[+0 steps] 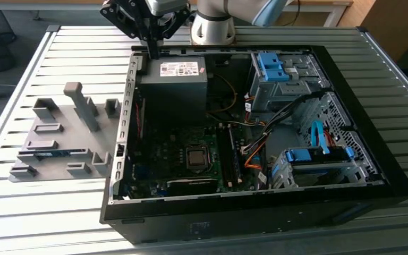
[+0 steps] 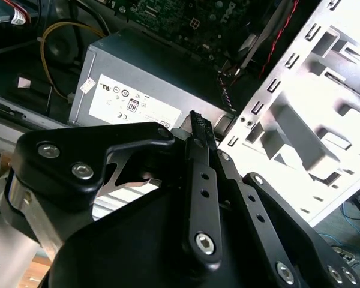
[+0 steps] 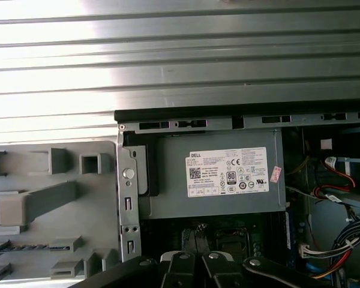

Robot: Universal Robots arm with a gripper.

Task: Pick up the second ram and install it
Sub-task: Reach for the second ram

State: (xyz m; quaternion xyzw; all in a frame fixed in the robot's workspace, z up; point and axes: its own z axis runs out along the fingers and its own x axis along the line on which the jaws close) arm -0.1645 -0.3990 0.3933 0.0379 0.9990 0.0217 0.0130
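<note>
Right now the claw (image 1: 151, 53) hangs over the back edge of the open computer case (image 1: 395, 180), just above the grey power supply (image 1: 172, 79). Its two fingers are drawn tight together and carry nothing, so it is clenched empty. The second ram (image 1: 51, 154) looks to be the thin bluish strip standing on edge in a slot of the grey holder (image 1: 83, 103), on the slatted table (image 1: 48, 212) at the exterior view's left and well apart from the claw. I judge the holder is there to keep the stick at a fixed place and angle, so that a narrow pinch can take it by its flat faces. Inside the case, the long dark memory slots (image 1: 229, 154) run beside the processor socket (image 1: 197, 156), and I cannot tell whether a stick sits in any of them. From how things lie, the pick-up is not yet done
</note>
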